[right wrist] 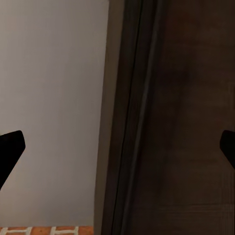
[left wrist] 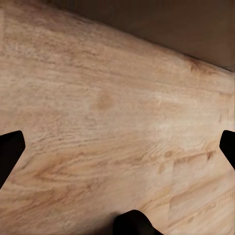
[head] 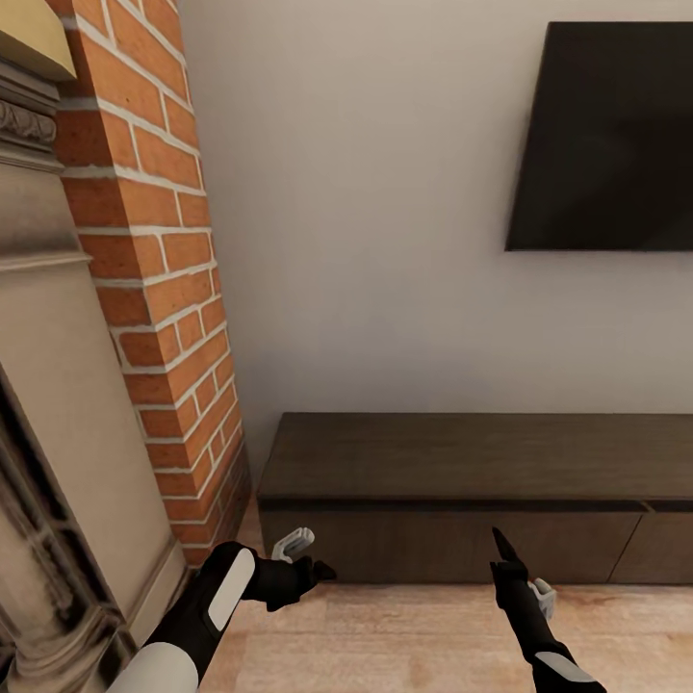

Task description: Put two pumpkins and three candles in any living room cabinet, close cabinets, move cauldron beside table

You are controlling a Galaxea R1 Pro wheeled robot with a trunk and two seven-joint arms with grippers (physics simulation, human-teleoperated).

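Note:
The cabinet [head: 452, 460], a long low dark-brown unit, stands against the white wall with its flat drawer fronts [head: 452, 544] all flush. My left gripper [head: 320, 571] hovers low over the wood floor before the cabinet's left end; in the left wrist view it [left wrist: 117, 147] is open, its dark fingertips [left wrist: 10, 152] wide apart with bare floor between them. My right gripper [head: 500, 541] points at the leftmost drawer front. In the right wrist view it [right wrist: 117, 149] is open too, facing the cabinet [right wrist: 186, 122] and the wall, with nothing between its fingers.
A red brick chimney column [head: 164, 289] and a stone fireplace surround [head: 67, 433] stand close on the left, beside my left arm. A black TV [head: 606, 144] hangs on the wall above the cabinet. Light wood floor [head: 404, 635] runs in front of the cabinet.

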